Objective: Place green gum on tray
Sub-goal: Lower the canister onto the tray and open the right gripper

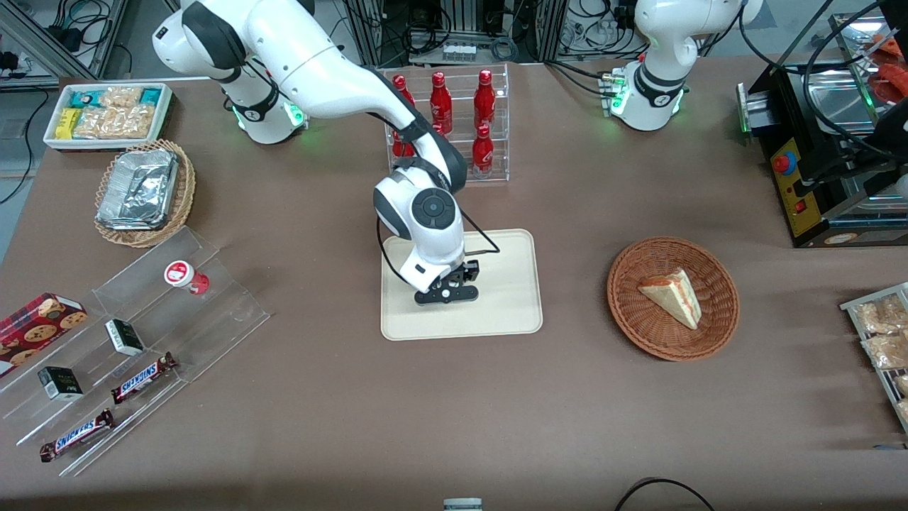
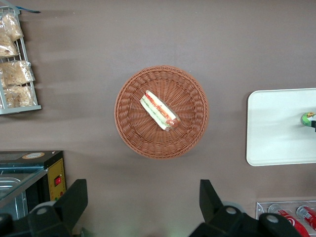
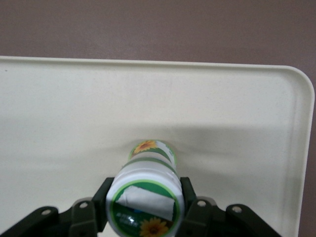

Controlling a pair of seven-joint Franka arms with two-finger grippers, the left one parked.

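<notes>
The green gum (image 3: 148,197) is a small white bottle with a green-and-yellow sunflower lid. It stands upright between the fingers (image 3: 188,195) of my right gripper (image 3: 145,200), which is shut on it just under the lid. Its base is at or just above the cream tray (image 3: 74,108); I cannot tell whether it touches. In the front view the gripper (image 1: 447,291) is low over the middle of the tray (image 1: 511,312) and hides the bottle. The left wrist view shows the tray (image 2: 276,128) and a sliver of the green gum (image 2: 308,118).
A red-labelled gum bottle (image 1: 186,275) stands on a clear stepped rack toward the working arm's end. A clear rack of red cola bottles (image 1: 454,121) stands farther from the front camera than the tray. A wicker basket (image 1: 672,298) with a sandwich lies toward the parked arm's end.
</notes>
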